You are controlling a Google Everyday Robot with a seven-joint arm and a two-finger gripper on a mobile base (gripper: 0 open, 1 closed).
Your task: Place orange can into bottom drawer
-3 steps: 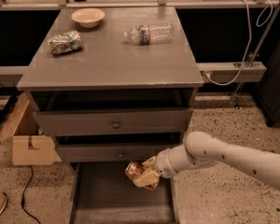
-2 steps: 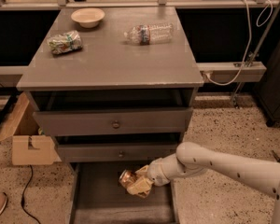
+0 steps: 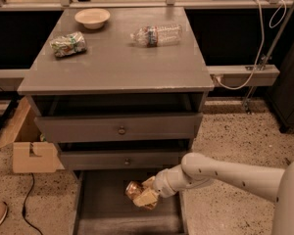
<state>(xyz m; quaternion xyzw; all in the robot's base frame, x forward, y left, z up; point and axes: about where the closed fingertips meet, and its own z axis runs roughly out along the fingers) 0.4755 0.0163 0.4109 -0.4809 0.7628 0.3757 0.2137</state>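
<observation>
The orange can [image 3: 134, 190] is a small shiny orange-gold can held in my gripper [image 3: 143, 194]. The gripper is shut on it, with pale fingers [image 3: 147, 198] wrapped around its right side. The can hangs low inside the open bottom drawer [image 3: 103, 210], a wide dark-grey tray pulled out at floor level, near the drawer's middle. My white arm [image 3: 225, 173] reaches in from the lower right. I cannot tell whether the can touches the drawer floor.
Two grey drawers with round knobs [image 3: 121, 130] sit above the bottom drawer. On the cabinet top lie a green-and-white foil packet [image 3: 67, 44], a bowl [image 3: 92, 17] and a clear plastic bottle [image 3: 156, 35]. A cardboard box [image 3: 32, 153] stands at the left.
My gripper has moved left and down with the can, going deeper into the open bottom drawer. Everything else is unchanged.
</observation>
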